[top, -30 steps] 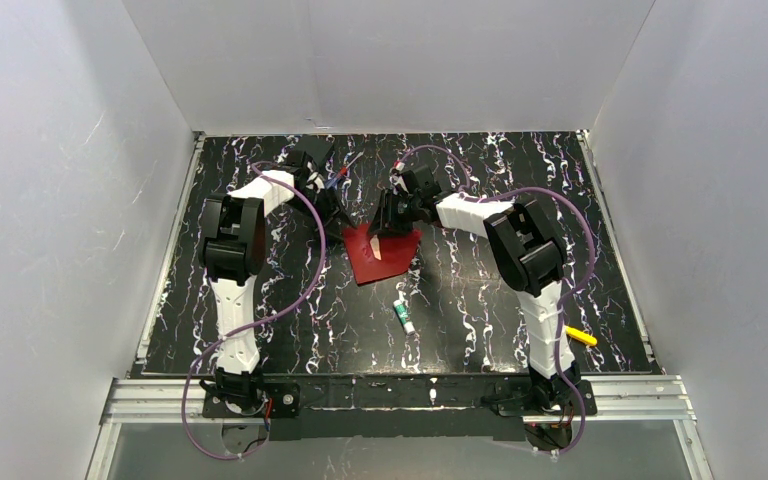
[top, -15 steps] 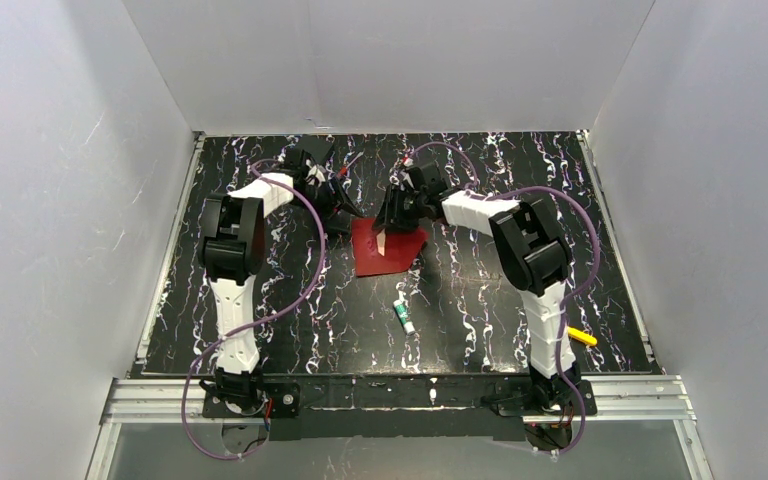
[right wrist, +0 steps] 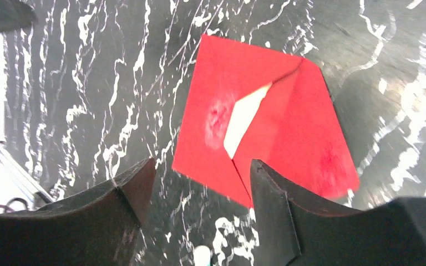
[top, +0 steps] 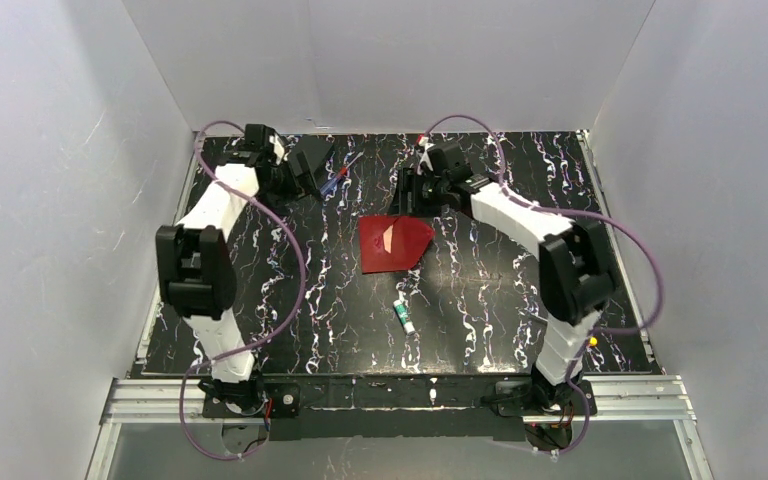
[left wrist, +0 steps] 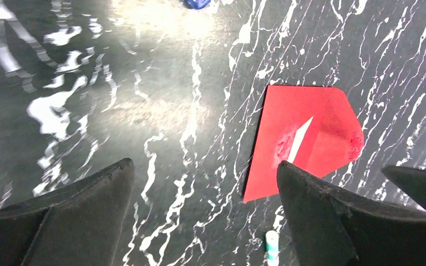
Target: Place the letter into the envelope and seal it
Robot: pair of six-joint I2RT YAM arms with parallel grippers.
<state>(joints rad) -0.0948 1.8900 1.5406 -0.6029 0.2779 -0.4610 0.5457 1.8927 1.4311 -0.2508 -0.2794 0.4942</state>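
Reaching to the far left corner of the black, white-veined marble bench [top: 480, 300], the left of the two white-and-black arms carries its left hand [top: 305, 172] well apart from the paper; in the left wrist view that hand [left wrist: 204, 165] stands wide open, with mostly bare bench between its two dark fingers. Just to its right lies one thin blue and red pen-like stick [top: 340, 178]. Near the middle of the bench lies one bright red paper envelope [top: 392, 243], flat, with its pointed flap opened out. One narrow strip of the plain white paper letter [top: 388, 238] shows in the envelope's open mouth, and the rest of it is hidden inside. From the right wrist view the envelope [right wrist: 266, 116] bears two blotchy, paler patches, one beside the white strip [right wrist: 244, 113] and one near the pointed end. Nearer the arm bases, apart from the envelope, lies one small white and green tube [top: 403, 317]. The right hand [top: 410, 195] hangs at the envelope's far edge, fingers parted and gripping nothing [right wrist: 201, 163]. Beside the right arm's lower link peeks one small yellow piece [top: 593, 341]
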